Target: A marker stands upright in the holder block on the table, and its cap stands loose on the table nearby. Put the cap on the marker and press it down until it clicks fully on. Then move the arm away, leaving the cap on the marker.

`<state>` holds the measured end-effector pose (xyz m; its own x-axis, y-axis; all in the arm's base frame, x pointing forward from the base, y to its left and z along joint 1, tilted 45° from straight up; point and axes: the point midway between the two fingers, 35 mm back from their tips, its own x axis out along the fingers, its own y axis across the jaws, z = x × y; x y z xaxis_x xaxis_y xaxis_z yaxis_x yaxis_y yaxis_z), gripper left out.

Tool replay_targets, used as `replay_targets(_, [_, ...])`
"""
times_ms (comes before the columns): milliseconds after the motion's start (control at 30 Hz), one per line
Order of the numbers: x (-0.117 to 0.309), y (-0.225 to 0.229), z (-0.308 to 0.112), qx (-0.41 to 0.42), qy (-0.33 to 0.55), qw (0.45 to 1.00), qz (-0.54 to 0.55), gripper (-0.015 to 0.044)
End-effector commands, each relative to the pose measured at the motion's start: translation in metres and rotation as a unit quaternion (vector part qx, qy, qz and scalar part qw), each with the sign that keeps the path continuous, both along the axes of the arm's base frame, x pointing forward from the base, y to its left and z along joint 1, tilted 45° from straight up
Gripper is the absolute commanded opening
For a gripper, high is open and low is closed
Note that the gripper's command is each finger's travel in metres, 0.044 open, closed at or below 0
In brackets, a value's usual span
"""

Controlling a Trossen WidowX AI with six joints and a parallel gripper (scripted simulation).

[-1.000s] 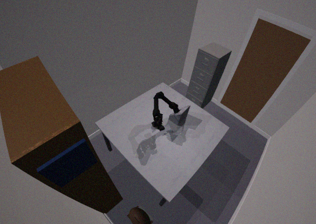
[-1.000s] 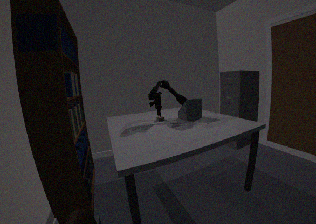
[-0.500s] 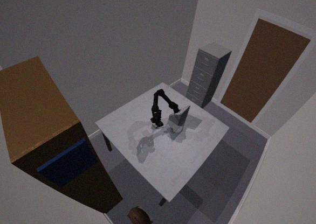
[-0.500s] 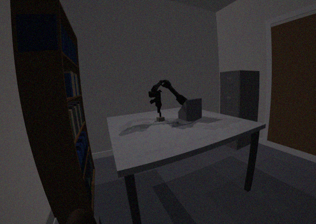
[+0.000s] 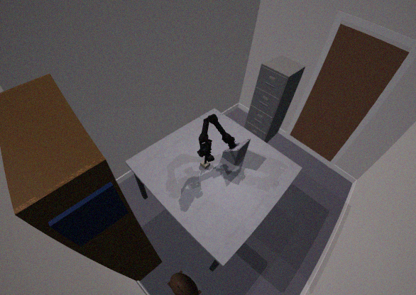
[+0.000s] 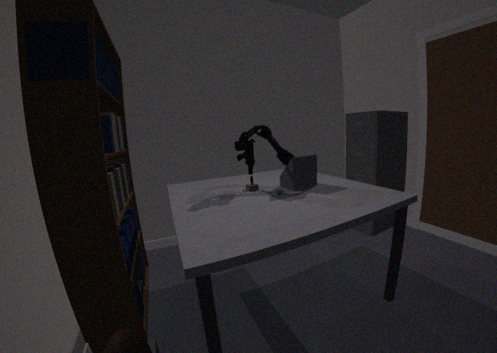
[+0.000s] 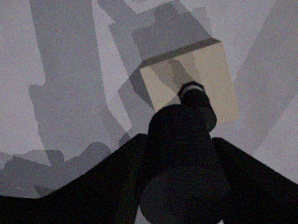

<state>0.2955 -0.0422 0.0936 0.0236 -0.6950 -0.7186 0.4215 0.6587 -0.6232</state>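
Note:
In the wrist view my gripper [image 7: 178,144] is shut on the dark cap [image 7: 181,169], which I hold upright between the two black fingers. Just past the cap's far edge the marker's dark tip [image 7: 193,92] stands in the tan holder block [image 7: 189,83]. The cap hangs above the marker, nearly in line with it, and hides most of the marker's shaft. In the top view the gripper [image 5: 206,158] is just over the holder block [image 5: 205,165]. In the exterior view the gripper [image 6: 251,172] hangs above the marker [image 6: 251,179] and the block [image 6: 252,187].
The arm's grey wedge-shaped base [image 5: 236,152] stands to the right of the block, also in the exterior view [image 6: 298,172]. A filing cabinet [image 5: 275,98] stands beyond the table, a bookcase [image 5: 53,160] at the left.

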Motion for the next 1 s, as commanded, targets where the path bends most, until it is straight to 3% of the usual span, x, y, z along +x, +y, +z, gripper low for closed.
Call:
replay_targets(0, [-0.009,-0.005,0.009,-0.003,0.002,1.000,0.002,0.0000])
replay_targets(967, [-0.010,-0.029,-0.012,-0.002,0.002,1.000,0.002,0.0000])
